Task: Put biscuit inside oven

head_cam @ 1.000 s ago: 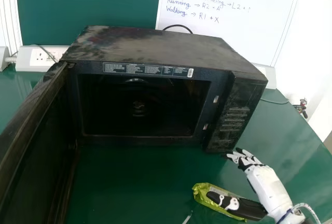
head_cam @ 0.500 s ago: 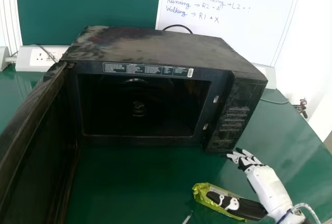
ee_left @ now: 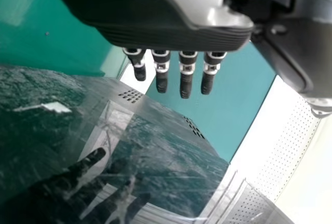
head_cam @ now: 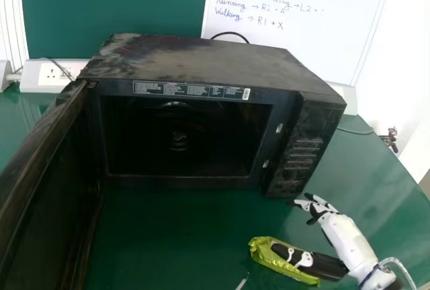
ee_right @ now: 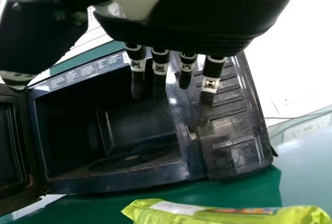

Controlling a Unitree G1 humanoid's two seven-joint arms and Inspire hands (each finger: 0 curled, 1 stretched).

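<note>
The black oven (head_cam: 181, 135) stands on the green table, its door (head_cam: 47, 189) swung wide open at the left. My right hand (head_cam: 349, 236) is at the table's right front, fingers extended toward the oven's control panel, its thumb over the yellow-green biscuit packet (head_cam: 269, 256). In the right wrist view my right hand (ee_right: 197, 16) has straight fingers; the biscuit packet (ee_right: 207, 213) lies in front of the oven (ee_right: 114, 130). In the left wrist view my left hand (ee_left: 171, 32) has straight fingers, close to the glossy outer face of the door (ee_left: 129, 151).
A whiteboard (head_cam: 295, 28) and a wall socket (head_cam: 57, 75) are behind the oven. A small light strip (head_cam: 242, 283) lies near the table's front edge. A cable (head_cam: 356, 131) runs on the table right of the oven.
The fingers and thumb of my right hand have shifted slightly, the thumb a little to the right over the packet. The oven has stayed still.
</note>
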